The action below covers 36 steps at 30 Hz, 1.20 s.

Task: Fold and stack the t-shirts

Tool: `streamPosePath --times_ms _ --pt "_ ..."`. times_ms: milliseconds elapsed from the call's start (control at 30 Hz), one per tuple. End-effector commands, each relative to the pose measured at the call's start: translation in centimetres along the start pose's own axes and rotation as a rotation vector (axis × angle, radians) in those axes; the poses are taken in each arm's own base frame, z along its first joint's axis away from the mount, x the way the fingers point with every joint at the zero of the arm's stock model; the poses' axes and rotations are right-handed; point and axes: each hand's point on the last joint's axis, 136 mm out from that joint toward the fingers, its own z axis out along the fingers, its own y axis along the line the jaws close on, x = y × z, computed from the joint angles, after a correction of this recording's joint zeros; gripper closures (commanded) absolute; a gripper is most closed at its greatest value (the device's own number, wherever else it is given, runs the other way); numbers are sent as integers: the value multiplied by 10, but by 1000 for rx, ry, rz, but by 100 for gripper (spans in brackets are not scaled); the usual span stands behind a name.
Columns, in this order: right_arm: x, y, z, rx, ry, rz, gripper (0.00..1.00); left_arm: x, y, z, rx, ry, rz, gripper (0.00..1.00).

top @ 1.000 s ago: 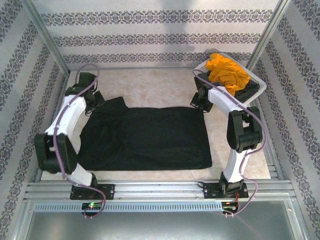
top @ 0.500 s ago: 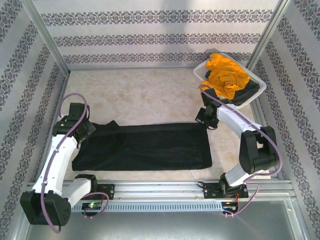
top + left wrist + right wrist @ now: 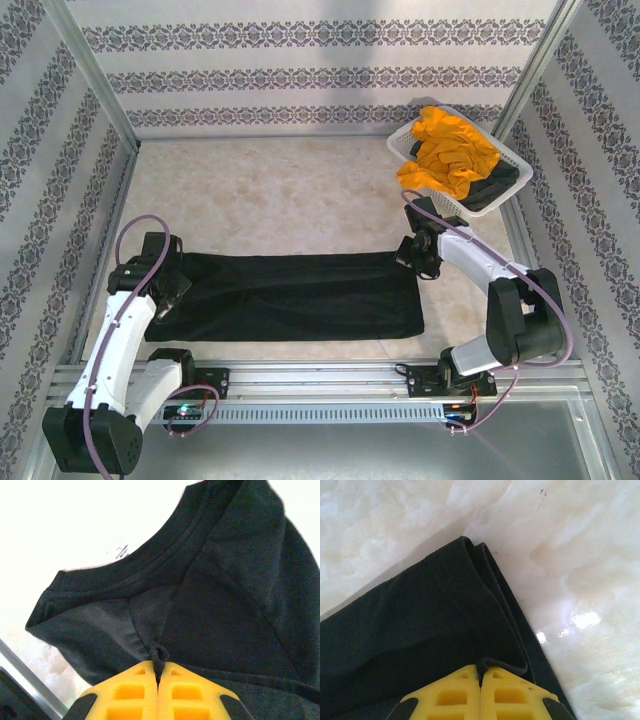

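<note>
A black t-shirt (image 3: 290,295) lies folded into a long band across the near half of the table. My left gripper (image 3: 168,283) is shut on its left end; the left wrist view has cloth pinched between the yellow fingers (image 3: 132,692), with the collar (image 3: 150,562) beyond. My right gripper (image 3: 412,258) is shut on the shirt's far right corner; in the right wrist view a fold of black cloth (image 3: 420,630) sits between the fingers (image 3: 507,692). A mustard-orange t-shirt (image 3: 448,150) is heaped in the white basket (image 3: 513,160), over another dark garment (image 3: 492,187).
The marble tabletop (image 3: 280,190) is bare behind the shirt. Patterned walls and metal posts (image 3: 95,75) close in the sides and back. A metal rail (image 3: 320,375) runs along the near edge by the arm bases.
Both grippers pulled the shirt's far edge toward the near edge, folding it from a broad spread into a narrow band. Both arms dropped lower and closer to their bases.
</note>
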Motion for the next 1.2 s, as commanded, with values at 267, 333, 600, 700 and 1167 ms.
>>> streamPosePath --times_ms 267,333,600,700,1167 --pt "26 -19 2 60 37 13 100 27 31 0 -87 67 -79 100" --pt "28 -21 4 70 40 14 100 36 31 1 -79 100 -107 100" --pt "25 -26 2 111 30 15 88 53 31 -9 -80 146 -85 100" --pt "21 -25 -5 107 1 14 73 60 32 -10 -104 165 -66 100" --pt "13 3 -22 3 -51 20 69 71 39 2 -176 161 -3 100"
